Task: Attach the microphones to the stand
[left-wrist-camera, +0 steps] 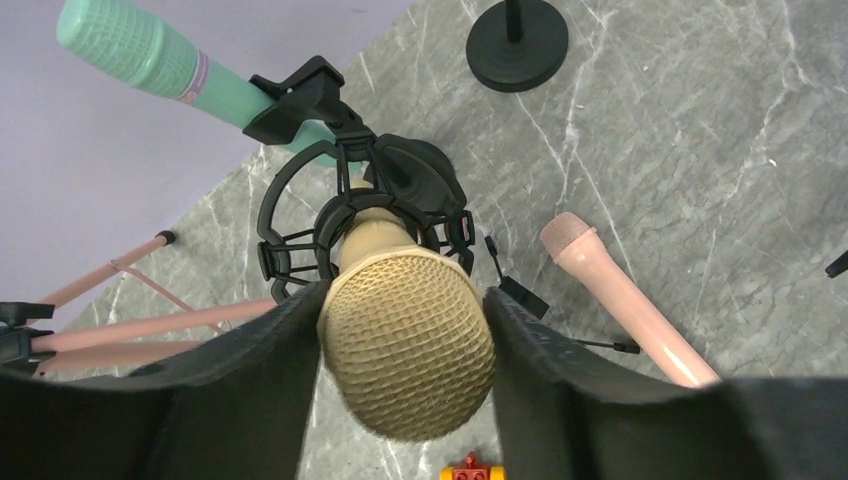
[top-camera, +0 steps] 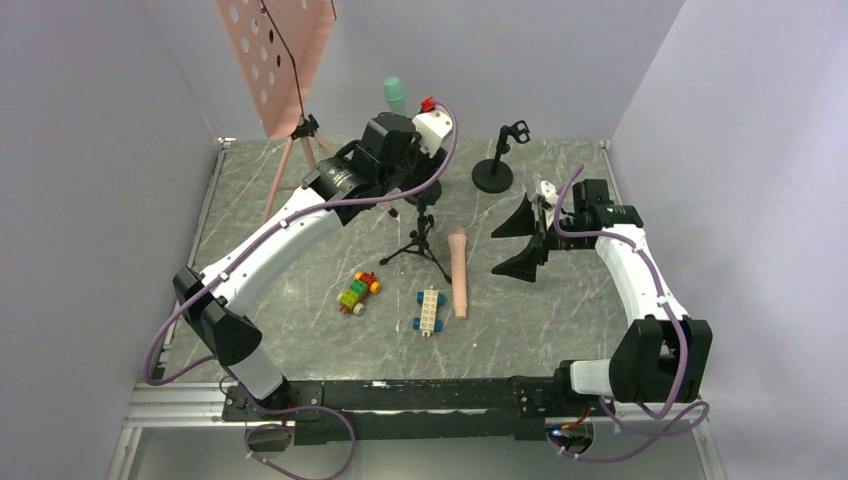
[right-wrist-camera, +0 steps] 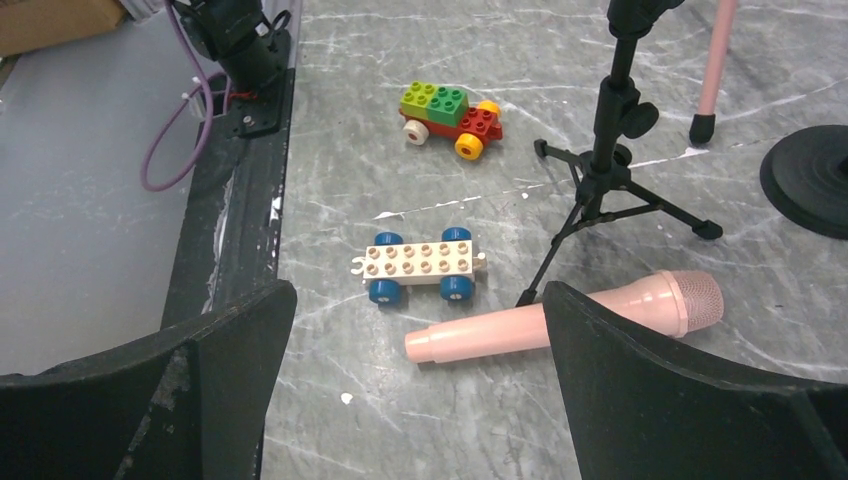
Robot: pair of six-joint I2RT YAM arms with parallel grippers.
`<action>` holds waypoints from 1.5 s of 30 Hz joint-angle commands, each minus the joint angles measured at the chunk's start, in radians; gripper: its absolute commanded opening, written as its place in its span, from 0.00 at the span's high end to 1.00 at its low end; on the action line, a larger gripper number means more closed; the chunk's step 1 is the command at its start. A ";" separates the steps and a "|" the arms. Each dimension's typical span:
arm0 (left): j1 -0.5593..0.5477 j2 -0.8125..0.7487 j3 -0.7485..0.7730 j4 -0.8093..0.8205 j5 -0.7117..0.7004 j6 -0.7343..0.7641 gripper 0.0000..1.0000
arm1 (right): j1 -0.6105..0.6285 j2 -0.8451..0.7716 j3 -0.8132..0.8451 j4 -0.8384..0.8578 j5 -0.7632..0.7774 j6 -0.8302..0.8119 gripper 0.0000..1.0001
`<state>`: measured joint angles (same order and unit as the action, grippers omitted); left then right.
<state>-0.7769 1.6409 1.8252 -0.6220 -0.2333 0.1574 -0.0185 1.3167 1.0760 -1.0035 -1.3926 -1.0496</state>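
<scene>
We had the left gripper opening around the pale tan-yellow mesh-headed microphone, frame centre. Our right gripper stood with jaws apart.

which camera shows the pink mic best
Right wrist: the pink microphone lies nearly whole and close up. Top external shows it whole but small. Left wrist shows only its head and part of the handle, the rest behind that gripper's finger.

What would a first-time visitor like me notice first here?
The left pincer is opening around the mesh head of a pale tan-yellow microphone, whose body sits in a black ring cradle. A mint green microphone is clipped just behind it, while a salmon pink microphone lies on the grey marble table beside the wide-open right pincer.
</scene>
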 commanded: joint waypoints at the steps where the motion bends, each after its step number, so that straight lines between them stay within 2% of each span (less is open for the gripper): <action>1: 0.010 -0.006 -0.012 0.048 -0.008 -0.030 0.30 | -0.004 0.010 0.039 -0.030 -0.045 -0.062 0.00; 2: 0.010 -0.005 -0.010 0.046 -0.012 -0.031 0.22 | -0.004 0.011 0.042 -0.040 -0.046 -0.070 0.00; 4: 0.009 -0.002 0.005 0.038 -0.016 -0.037 0.14 | -0.005 0.017 0.047 -0.058 -0.048 -0.088 0.00; 11: 0.010 -0.033 0.064 0.020 0.057 -0.062 0.01 | -0.004 0.035 0.053 -0.089 -0.057 -0.116 0.00; 18: 0.010 -0.177 -0.036 0.081 0.115 -0.084 0.01 | -0.002 0.050 0.046 -0.074 -0.045 -0.107 0.00; 26: 0.048 -0.470 -0.355 0.181 0.159 -0.169 0.01 | 0.038 0.056 0.009 -0.044 -0.010 -0.149 0.00; 28: 0.060 -0.559 -0.476 0.209 0.177 -0.217 0.01 | 0.068 0.040 -0.021 0.024 0.007 -0.123 0.00; 30: 0.071 -0.669 -0.607 0.245 0.192 -0.245 0.01 | 0.093 0.015 -0.077 0.167 0.037 0.013 0.00; 33: 0.095 -0.777 -0.754 0.232 0.175 -0.269 0.01 | 0.143 -0.040 -0.177 0.486 0.143 0.226 0.00; 35: 0.144 -0.823 -0.810 0.208 0.192 -0.281 0.01 | 0.185 -0.029 -0.195 0.601 0.288 0.321 0.00; 38: 0.293 -0.866 -0.866 0.197 0.308 -0.307 0.01 | 0.247 0.003 -0.162 0.660 0.428 0.354 0.00; 42: 0.518 -0.904 -0.893 0.209 0.573 -0.361 0.01 | 0.283 0.050 -0.096 0.714 0.428 0.407 0.00; 45: 0.645 -0.928 -0.916 0.223 0.658 -0.349 0.01 | 0.311 0.098 -0.046 0.753 0.445 0.448 0.00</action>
<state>-0.2646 0.7601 0.9188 -0.4477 0.2039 -0.1593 0.2653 1.3712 0.9413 -0.4011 -1.0027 -0.6937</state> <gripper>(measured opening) 0.993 0.994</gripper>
